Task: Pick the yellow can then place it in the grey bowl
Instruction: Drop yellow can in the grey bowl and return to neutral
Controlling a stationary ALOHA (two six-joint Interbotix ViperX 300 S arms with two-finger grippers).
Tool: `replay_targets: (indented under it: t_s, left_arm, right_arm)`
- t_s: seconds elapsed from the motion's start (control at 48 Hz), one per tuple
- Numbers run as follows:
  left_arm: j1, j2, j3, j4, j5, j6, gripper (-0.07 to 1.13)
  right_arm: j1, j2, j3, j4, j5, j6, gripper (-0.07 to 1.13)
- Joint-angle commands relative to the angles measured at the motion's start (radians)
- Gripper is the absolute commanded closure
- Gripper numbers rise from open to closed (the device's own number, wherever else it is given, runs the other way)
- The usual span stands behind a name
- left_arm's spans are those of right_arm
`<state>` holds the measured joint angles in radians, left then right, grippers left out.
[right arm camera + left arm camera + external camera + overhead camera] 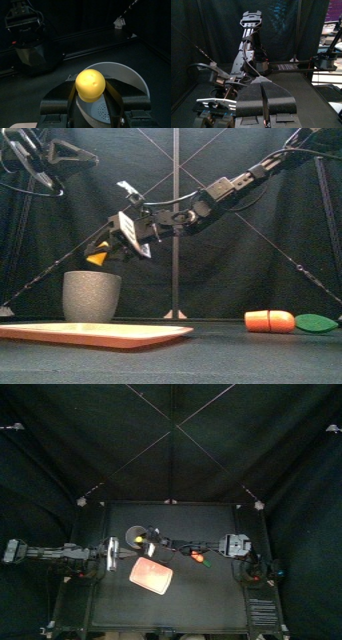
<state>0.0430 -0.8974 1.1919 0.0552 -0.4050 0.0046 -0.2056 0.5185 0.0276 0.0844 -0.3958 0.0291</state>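
Right gripper (102, 252) pinches the smooth, rounded yellow can (90, 84) between its 2 jaws, just above the speckled grey bowl's (91, 296) round rim, open air around. Left gripper (265, 85) rests at the left, jaws pressed together.

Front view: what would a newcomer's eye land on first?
The small yellow toy can, clamped in the right pincer, hanging directly above the tall grey speckled cup at the table's left. Next, the flat pink tray in front of the cup, plus an orange toy carrot with a green top far right.
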Motion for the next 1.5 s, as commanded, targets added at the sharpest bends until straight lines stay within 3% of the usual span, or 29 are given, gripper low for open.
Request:
replay_targets:
  t_s: [0.021,0.271,0.583,0.854,1.25,1.5]
  left_arm:
    - [0.0,0.003,-0.008,0.008,-0.009,0.002,1.07]
    - [-0.002,0.002,0.003,0.014,-0.009,0.0,1.07]
    - [-0.003,0.002,0.009,0.012,-0.009,0.0,1.07]
    - [-0.003,0.002,0.011,0.011,-0.009,0.0,1.07]
    - [0.002,0.0,0.025,0.012,-0.009,0.002,1.07]
    - [0.005,0.0,0.029,0.014,-0.008,0.002,1.07]
  right_arm:
    - [-0.017,0.005,-0.086,0.0,0.029,0.0,0.33]
    - [-0.037,0.023,-0.124,0.009,0.046,0.002,0.13]
    - [-0.035,-0.038,-0.055,0.003,0.041,0.002,0.12]
    - [-0.017,-0.222,0.196,0.012,-0.054,0.003,0.12]
    - [0.087,-0.518,0.634,0.014,-0.209,0.002,0.12]
    - [0.147,-0.649,0.735,0.02,-0.236,0.002,0.12]
